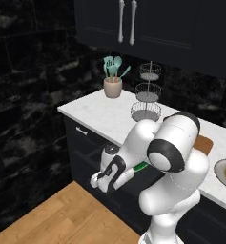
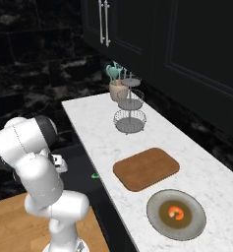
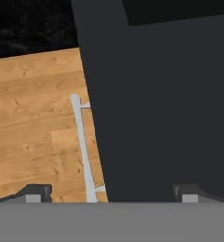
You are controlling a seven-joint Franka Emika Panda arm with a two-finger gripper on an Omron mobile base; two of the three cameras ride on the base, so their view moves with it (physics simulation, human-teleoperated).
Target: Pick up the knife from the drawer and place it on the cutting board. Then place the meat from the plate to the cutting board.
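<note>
Pincer [image 3: 111,194] wide open, empty, tips straddling the drawer [image 3: 156,108] front beside its silver handle [image 3: 83,151]. Knife [image 2: 95,175] sits in the open drawer; meat [image 2: 176,212] on plate [image 2: 155,216], cutting board [image 2: 146,168] bare on counter [image 2: 98,123]

No text, label, brand or number can be read anywhere (all surfaces are plain).

Rendered frames, sharp throughout, no blur or edge distortion. Lighting: even and diffuse, source indeterminate. Dark zones: black marble wall [image 1: 28,62] and cabinets [image 2: 187,44], detail nearly lost. Bright zones: white counter [image 2: 93,123] and wood floor [image 3: 33,123] beside the gripper [image 3: 111,193]. Shadows: soft and faint. Glare: a mild sheen on the arm shell.
</note>
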